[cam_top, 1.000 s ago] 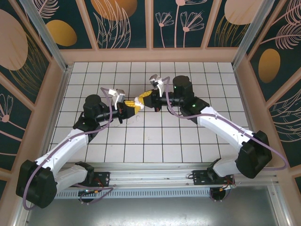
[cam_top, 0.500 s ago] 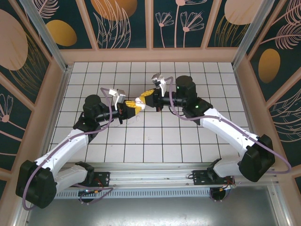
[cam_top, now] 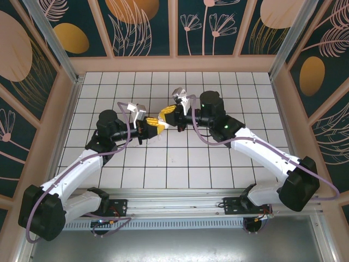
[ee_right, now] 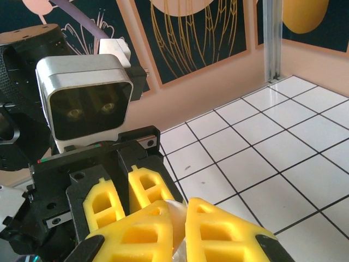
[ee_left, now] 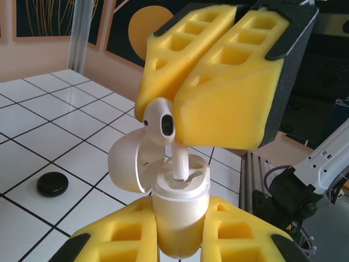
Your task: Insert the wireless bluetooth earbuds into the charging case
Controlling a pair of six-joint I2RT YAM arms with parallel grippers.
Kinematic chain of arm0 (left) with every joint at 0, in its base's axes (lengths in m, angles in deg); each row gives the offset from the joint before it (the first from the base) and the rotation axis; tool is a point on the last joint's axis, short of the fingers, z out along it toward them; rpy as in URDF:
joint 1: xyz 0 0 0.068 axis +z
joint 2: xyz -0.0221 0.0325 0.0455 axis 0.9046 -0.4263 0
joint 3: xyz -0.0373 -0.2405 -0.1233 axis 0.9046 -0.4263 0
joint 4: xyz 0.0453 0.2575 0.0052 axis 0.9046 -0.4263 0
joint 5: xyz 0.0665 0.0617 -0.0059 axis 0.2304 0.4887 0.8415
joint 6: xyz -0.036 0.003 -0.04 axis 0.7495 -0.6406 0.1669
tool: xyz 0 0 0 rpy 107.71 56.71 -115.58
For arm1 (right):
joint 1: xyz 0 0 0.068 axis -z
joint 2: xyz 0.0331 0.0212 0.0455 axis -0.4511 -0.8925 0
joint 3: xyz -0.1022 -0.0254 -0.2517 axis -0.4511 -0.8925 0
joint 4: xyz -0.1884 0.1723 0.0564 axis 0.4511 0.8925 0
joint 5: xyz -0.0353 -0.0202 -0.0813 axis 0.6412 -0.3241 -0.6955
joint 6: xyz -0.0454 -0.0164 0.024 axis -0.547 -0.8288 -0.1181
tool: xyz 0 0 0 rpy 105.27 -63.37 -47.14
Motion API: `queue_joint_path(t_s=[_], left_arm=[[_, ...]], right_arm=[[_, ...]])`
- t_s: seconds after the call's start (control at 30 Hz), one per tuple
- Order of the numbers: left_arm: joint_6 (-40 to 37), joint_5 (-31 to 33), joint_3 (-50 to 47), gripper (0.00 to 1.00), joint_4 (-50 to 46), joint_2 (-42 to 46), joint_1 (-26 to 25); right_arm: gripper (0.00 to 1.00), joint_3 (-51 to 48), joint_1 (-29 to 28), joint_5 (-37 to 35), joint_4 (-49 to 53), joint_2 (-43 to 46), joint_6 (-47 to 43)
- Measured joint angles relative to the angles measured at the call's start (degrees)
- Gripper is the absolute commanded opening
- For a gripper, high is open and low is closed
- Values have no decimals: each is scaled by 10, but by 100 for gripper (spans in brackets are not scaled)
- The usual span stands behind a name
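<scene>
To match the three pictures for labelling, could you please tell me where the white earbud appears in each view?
Top external: too small to make out, at the fingertips of the right gripper, mid-table.
Left wrist: the white earbud is at centre, its stem at the mouth of the open charging case.
Right wrist: probably the pale sliver at the bottom edge, between the yellow fingers.
Shared landmark: the right gripper's yellow fingers.

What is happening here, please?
Two arms work together above the tiled table. The left gripper is shut on an open white charging case, held upright. The right gripper is shut on a white earbud, whose stem is partly inside the case. A small black object lies on a tile nearby.
</scene>
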Motion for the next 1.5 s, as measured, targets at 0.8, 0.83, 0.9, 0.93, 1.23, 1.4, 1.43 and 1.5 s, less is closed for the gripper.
queue_joint_path(t_s=[0.8, 0.83, 0.9, 0.93, 1.23, 1.4, 1.43, 1.5], left_arm=[[53, -30, 0, 0, 58, 0, -2], [53, -30, 0, 0, 58, 0, -2], [53, -30, 0, 0, 58, 0, -2], [53, -30, 0, 0, 58, 0, -2], [55, -27, 0, 0, 58, 0, -2], [55, -24, 0, 0, 58, 0, -2], [55, -22, 0, 0, 58, 0, -1], [53, -18, 0, 0, 58, 1, -1]], right_arm=[[16, -13, -2, 33, 2, 35, -19], [17, -13, -2, 34, 2, 34, -19], [22, -13, -2, 35, 2, 34, -19], [24, -13, -2, 37, 2, 34, -19], [29, -12, -2, 49, 3, 34, -18], [32, -11, 3, 50, 4, 34, -9], [33, -10, 3, 50, 6, 34, -5], [34, -6, 5, 50, 9, 34, 4]])
